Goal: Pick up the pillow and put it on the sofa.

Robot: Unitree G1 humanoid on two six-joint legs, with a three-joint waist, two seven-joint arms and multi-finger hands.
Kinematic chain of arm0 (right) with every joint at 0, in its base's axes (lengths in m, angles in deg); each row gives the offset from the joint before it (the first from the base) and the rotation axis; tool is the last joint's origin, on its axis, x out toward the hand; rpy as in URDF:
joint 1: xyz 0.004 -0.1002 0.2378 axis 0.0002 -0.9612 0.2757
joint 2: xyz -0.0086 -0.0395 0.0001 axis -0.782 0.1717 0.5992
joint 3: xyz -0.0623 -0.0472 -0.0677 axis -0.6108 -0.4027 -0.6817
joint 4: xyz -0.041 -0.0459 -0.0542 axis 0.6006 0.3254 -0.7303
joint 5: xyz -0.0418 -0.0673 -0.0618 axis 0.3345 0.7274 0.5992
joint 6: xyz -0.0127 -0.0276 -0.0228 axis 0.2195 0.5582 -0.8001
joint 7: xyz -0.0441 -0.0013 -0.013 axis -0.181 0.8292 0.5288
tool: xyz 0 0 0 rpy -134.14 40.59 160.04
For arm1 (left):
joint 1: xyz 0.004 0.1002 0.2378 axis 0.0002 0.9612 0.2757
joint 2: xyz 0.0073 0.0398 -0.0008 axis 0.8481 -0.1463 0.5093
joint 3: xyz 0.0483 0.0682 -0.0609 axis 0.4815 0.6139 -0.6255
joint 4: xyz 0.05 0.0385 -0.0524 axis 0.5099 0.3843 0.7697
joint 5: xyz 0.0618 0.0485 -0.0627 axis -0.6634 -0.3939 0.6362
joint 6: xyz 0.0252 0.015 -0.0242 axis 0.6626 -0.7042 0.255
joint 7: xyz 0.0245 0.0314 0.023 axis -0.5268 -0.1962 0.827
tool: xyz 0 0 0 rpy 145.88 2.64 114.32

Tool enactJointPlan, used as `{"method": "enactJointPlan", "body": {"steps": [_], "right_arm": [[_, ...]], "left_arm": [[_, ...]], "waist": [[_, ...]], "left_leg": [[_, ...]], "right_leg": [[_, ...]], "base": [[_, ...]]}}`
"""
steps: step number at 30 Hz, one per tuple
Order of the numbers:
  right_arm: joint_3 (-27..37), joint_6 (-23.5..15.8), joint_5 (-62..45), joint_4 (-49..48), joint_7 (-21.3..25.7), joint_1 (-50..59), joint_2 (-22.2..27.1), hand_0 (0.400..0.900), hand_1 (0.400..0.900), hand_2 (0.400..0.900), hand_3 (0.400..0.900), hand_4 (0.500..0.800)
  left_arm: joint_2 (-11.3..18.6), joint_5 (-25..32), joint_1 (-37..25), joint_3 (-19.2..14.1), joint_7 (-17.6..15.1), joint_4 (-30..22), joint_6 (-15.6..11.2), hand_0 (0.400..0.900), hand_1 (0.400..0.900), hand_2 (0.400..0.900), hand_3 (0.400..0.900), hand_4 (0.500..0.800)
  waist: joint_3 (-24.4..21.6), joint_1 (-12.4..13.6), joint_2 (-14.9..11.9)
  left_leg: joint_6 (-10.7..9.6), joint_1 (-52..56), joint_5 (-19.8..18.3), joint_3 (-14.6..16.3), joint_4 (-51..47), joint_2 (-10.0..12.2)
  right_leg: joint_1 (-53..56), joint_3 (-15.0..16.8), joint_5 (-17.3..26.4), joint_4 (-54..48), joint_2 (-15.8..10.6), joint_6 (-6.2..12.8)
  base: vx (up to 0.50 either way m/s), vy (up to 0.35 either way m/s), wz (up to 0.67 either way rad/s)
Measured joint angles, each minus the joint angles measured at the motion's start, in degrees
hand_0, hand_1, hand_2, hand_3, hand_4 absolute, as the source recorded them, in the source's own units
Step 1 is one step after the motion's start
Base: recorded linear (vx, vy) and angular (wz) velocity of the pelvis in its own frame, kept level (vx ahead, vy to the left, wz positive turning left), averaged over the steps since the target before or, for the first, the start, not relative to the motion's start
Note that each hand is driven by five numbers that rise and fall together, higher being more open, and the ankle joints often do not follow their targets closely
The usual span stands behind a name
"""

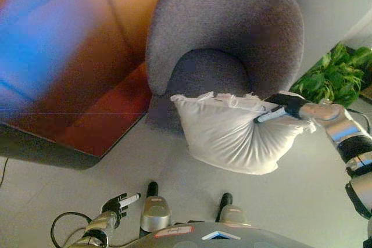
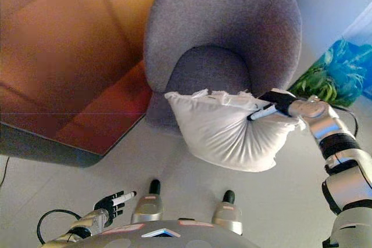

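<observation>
Left eye view: my right hand (image 1: 286, 107) clenches the pillow's (image 1: 232, 135) right end; pillow hangs lengthwise just before the sofa (image 1: 226, 33) seat. Left hand (image 1: 119, 203) relaxed, well short.

pillows: one, a white pillow (image 1: 232, 137), bunched up at its right end
sofas: one, a grey round-backed sofa (image 1: 226, 33) with a single seat cushion, so more of a tub armchair
robot hands: two; the right hand (image 1: 286, 107) is curled into the pillow's edge, the left hand (image 1: 118, 204) is down low with fingers straight
plants: one, a leafy green potted plant (image 1: 337, 74) to the right of the sofa
rugs: none
</observation>
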Motion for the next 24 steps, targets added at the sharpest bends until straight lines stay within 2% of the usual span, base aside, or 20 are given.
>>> {"method": "enactJointPlan", "body": {"steps": [4,10,16,17,18,24], "right_arm": [[-0.31,-0.05,-0.09,6.57,-3.31,5.63,0.72,0.400,0.400,0.400,0.400,0.500],[-0.31,0.86,-2.03,15.55,-3.31,14.24,2.02,0.400,0.400,0.400,0.400,0.500],[-0.30,3.30,-2.02,18.79,-3.22,17.14,2.16,0.400,0.400,0.400,0.400,0.500],[-0.31,3.77,-1.99,19.28,-3.04,17.72,2.16,0.761,0.761,0.761,0.761,0.716],[-0.31,4.23,-1.68,20.04,-2.57,18.53,2.16,0.900,0.900,0.900,0.900,0.800],[-0.49,7.88,4.23,22.48,6.05,23.90,2.83,0.900,0.900,0.900,0.900,0.800]], "left_arm": [[0.31,-0.99,2.14,-1.04,0.42,0.56,-0.92,0.900,0.900,0.900,0.900,0.800],[1.07,-1.05,4.37,-1.88,1.50,2.71,-0.99,0.900,0.900,0.900,0.900,0.800],[1.06,-1.04,6.10,-3.16,1.69,3.20,-2.38,0.900,0.900,0.900,0.900,0.800],[1.04,-1.04,6.10,-3.19,1.91,3.19,-2.76,0.900,0.900,0.900,0.900,0.800],[0.99,-1.05,6.13,-3.19,2.09,3.18,-3.18,0.900,0.900,0.900,0.900,0.800],[0.87,-1.01,6.28,-3.19,2.10,3.17,-3.27,0.900,0.900,0.900,0.900,0.800]], "waist": [[0.37,2.71,1.10],[1.20,4.69,3.02],[1.28,5.86,3.45],[1.38,5.90,3.63],[1.32,6.04,3.90],[0.55,5.80,5.38]], "left_leg": [[-0.22,-0.36,0.21,-1.06,-0.25,0.04],[-0.29,-1.81,1.89,-3.56,-1.92,-0.19],[-0.41,-1.76,2.54,-4.68,-2.37,-0.42],[-0.41,-1.75,2.61,-4.96,-2.37,-0.43],[-0.38,-1.77,2.69,-5.12,-2.47,-0.42],[-0.16,-1.73,3.67,-5.51,-3.98,-0.16]], "right_leg": [[0.59,-1.19,-0.03,-0.18,0.04,0.01],[0.52,-3.28,-0.35,-0.12,-0.18,0.13],[1.83,-4.31,-0.96,-0.14,-0.25,0.23],[2.02,-4.40,-1.05,-0.08,-0.24,0.27],[2.05,-4.45,-1.09,-0.01,-0.23,0.28],[1.94,-4.49,-1.15,0.10,-0.28,0.35]], "base": [[0.09,-0.042,0.30],[0.08,-0.022,0.27],[0.10,-0.012,0.15],[0.03,-0.004,0.07],[0.01,-0.010,0.07],[-0.01,-0.013,-0.06]]}}
